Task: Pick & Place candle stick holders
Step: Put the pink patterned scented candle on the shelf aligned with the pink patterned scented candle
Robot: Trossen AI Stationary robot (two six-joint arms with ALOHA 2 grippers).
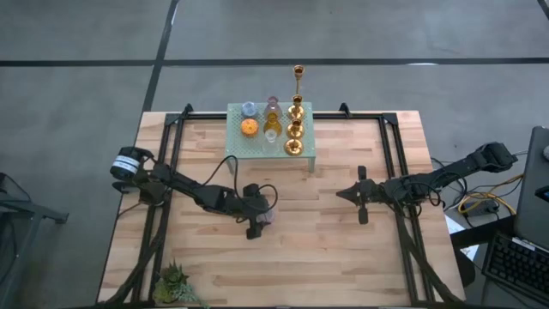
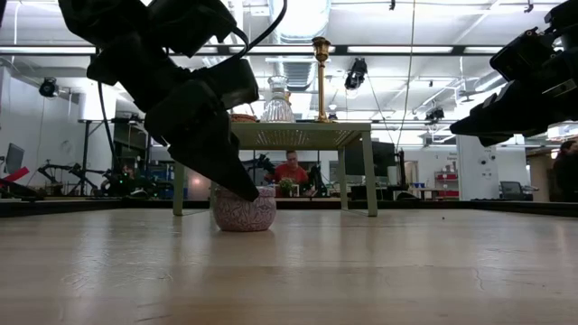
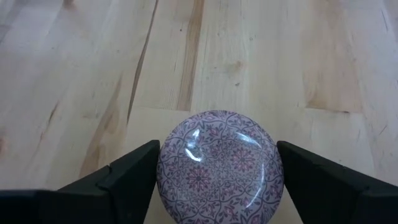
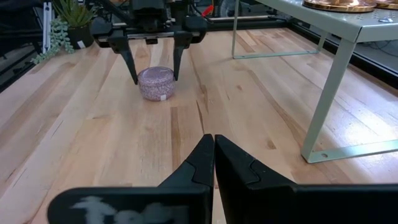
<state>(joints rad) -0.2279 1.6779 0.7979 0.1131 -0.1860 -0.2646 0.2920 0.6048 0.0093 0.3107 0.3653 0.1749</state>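
While the left gripper point(image 1: 262, 216) hangs low over the bench point(image 1: 343, 249), a little left of the middle of the high view, its jaws stand wide apart on both sides of a small round purple holder point(image 1: 267, 215). That holder has a flower pattern on its top and sits flat on the wood. In the left wrist view the purple holder point(image 3: 220, 168) fills the gap between the two dark fingers point(image 3: 127, 177), and I cannot tell if they touch its sides. In the low view the holder point(image 2: 244, 208) sits on the bench with a dark finger reaching down to its top edge.

Up at the top middle of the high view stands a mint-green stand point(image 1: 257, 148). On it sit more holders: an orange one point(image 1: 249, 127), a blue one point(image 1: 249, 108), a clear one point(image 1: 271, 135) and shiny gold candlesticks point(image 1: 294, 129). One tall gold candlestick point(image 1: 298, 79) pokes up at the back of the stand.

Over on the right of the high view, the right gripper point(image 1: 343, 194) waits above the bare wood. Its jaws are pressed together and hold nothing.

A small green plant point(image 1: 177, 284) sits at the bottom left corner of the bench.
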